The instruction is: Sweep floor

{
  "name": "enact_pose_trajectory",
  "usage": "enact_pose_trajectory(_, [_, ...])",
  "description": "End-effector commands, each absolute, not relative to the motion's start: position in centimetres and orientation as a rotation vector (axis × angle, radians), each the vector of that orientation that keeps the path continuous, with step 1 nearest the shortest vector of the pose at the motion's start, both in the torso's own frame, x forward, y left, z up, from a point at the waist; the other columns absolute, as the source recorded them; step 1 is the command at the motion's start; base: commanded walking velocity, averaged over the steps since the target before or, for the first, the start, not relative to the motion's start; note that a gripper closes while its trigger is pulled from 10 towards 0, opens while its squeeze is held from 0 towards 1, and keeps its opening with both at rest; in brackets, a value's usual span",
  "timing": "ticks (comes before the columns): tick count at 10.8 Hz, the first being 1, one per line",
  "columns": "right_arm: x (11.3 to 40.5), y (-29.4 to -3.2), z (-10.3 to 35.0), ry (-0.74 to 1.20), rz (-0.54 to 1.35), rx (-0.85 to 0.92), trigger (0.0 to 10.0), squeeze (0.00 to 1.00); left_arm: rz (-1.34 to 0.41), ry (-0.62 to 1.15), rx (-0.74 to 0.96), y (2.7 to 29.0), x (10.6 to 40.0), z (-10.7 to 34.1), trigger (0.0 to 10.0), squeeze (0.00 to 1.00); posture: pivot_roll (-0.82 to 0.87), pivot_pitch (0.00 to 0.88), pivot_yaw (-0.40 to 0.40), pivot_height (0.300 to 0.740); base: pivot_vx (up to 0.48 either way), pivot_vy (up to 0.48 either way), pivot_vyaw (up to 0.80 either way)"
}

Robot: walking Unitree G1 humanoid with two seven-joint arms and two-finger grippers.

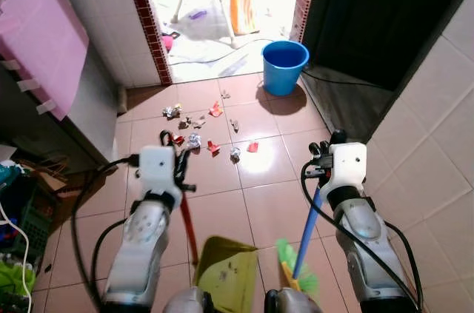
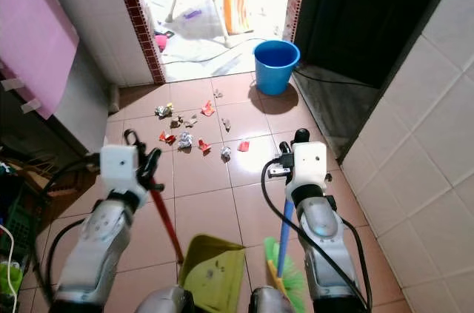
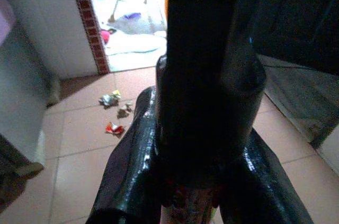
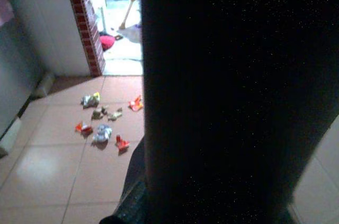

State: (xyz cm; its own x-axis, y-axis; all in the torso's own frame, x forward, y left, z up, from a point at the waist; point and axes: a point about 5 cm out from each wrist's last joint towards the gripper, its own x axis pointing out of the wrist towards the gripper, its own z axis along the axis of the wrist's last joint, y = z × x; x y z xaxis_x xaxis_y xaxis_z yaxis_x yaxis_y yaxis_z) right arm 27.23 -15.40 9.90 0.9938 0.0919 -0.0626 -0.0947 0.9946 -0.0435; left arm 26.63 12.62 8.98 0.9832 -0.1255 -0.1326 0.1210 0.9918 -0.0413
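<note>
Scattered litter [image 1: 198, 132] of crumpled paper and red wrappers lies on the brown floor tiles ahead of me; the same litter [image 4: 103, 121] shows in the right wrist view. My left gripper [image 1: 178, 163] is shut on the red handle [image 1: 189, 228] of a yellow-green dustpan [image 1: 226, 268], which hangs low near my feet. My right gripper [image 1: 321, 157] is shut on the blue handle [image 1: 309, 228] of a broom whose green bristles [image 1: 300, 270] sit beside the dustpan. Both tools are well short of the litter.
A blue bucket [image 1: 284, 66] stands by the open doorway, right of the litter. A black cable [image 1: 215, 58] runs across the threshold. There is a pink panel [image 1: 44, 32] and a crate of clutter [image 1: 22, 217] on the left, and a white tiled wall [image 1: 437, 128] on the right.
</note>
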Motion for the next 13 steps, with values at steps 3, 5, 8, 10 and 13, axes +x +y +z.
enact_pose_trajectory(3, [28.2, -15.5, 11.8, 0.004, 0.085, -0.038, 10.0, 0.00, -0.060, 0.028, -0.022, 13.7, 27.7, 11.1, 10.0, 0.00, -0.06, 0.082, 0.071, 0.740, 0.000, 0.000, 0.00])
enact_pose_trajectory(5, [28.5, -15.5, 12.4, -0.020, 0.115, -0.067, 10.0, 0.00, 0.065, -0.017, -0.008, 15.6, 28.2, 11.7, 10.0, 0.00, -0.04, 0.095, 0.054, 0.740, 0.000, 0.000, 0.00])
enact_pose_trajectory(8, [29.0, -14.9, 13.1, -0.063, 0.135, -0.085, 10.0, 0.00, 0.060, -0.027, -0.039, 15.7, 28.4, 11.8, 10.0, 0.00, -0.05, 0.088, 0.059, 0.740, 0.178, 0.000, 0.35])
enact_pose_trajectory(10, [28.9, -14.6, 13.2, -0.065, 0.152, -0.081, 10.0, 0.00, 0.000, -0.063, -0.061, 14.4, 29.4, 12.6, 10.0, 0.00, -0.05, 0.094, 0.064, 0.740, 0.439, 0.000, 0.24])
enact_pose_trajectory(13, [28.9, -14.7, 13.2, -0.069, 0.138, -0.100, 10.0, 0.00, -0.026, -0.065, -0.088, 13.2, 29.6, 12.8, 10.0, 0.00, -0.05, 0.101, 0.068, 0.740, 0.469, 0.000, 0.00])
